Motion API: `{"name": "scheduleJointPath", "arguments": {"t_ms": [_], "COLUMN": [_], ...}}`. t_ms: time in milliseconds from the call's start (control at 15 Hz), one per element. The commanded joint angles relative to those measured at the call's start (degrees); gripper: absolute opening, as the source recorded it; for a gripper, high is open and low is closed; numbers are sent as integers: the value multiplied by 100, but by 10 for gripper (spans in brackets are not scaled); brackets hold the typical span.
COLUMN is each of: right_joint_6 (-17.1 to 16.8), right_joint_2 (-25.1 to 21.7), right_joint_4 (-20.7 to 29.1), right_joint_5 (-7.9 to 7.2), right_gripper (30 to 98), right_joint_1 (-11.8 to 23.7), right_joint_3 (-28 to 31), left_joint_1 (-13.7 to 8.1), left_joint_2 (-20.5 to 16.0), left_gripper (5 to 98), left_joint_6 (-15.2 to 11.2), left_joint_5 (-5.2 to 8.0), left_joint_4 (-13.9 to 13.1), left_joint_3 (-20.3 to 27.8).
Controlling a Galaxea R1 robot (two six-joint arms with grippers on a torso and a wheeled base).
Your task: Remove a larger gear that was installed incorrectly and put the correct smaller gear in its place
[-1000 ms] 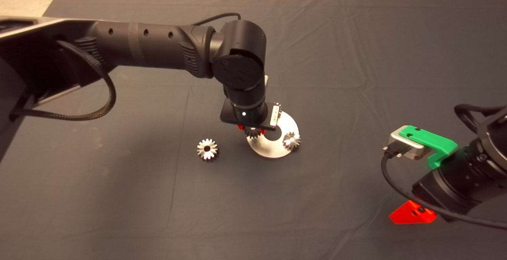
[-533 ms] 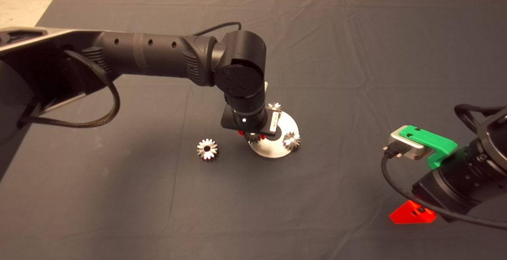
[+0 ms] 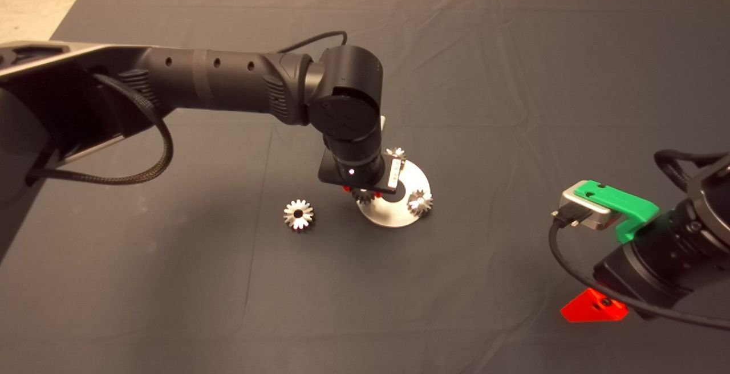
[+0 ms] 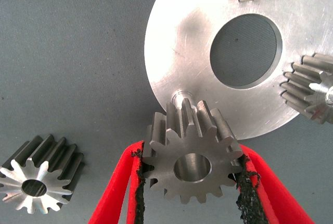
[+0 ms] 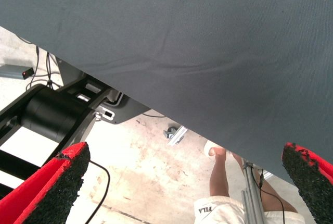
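The left arm (image 3: pixel 228 80) reaches in from 9 o'clock and bends down over the round metal plate (image 3: pixel 418 180), and its left gripper (image 4: pixel 190 182) pinches the smaller gear (image 4: pixel 191 157) just above a short pin (image 4: pixel 182 96) at the plate's edge. The larger gear (image 3: pixel 299 215) lies flat on the mat (image 3: pixel 171 283) at 9 o'clock from the plate, apart from it, with bare mat all around. The right gripper (image 5: pixel 182 182) waits at 4 o'clock with its fingers spread wide, past the mat's edge, where a person's leg (image 5: pixel 221 169) shows.

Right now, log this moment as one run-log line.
left gripper: shut on dull grey fine-toothed smaller gear above round metal plate's pin | shiny star-toothed larger gear: on mat | right gripper: parked, open
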Motion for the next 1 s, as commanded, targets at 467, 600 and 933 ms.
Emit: {"name": "scheduleJointPath", "arguments": {"t_ms": [467, 600, 933], "right_joint_6": [-24, -24, -24], "right_joint_2": [-20, -12, -11], "right_joint_4": [189, 189, 180], "right_joint_5": [16, 16, 16], "right_gripper": [977, 977, 977], "right_joint_1": [140, 140, 140], "right_joint_3": [19, 19, 19], "left_joint_1": [158, 158, 149], "left_joint_2": [65, 91, 215], "left_gripper": [355, 355, 355], "left_joint_6": [331, 331, 357], "left_joint_5": [34, 34, 43], "left_joint_4": [130, 121, 130], "left_joint_3": [-184, -176, -352]}}
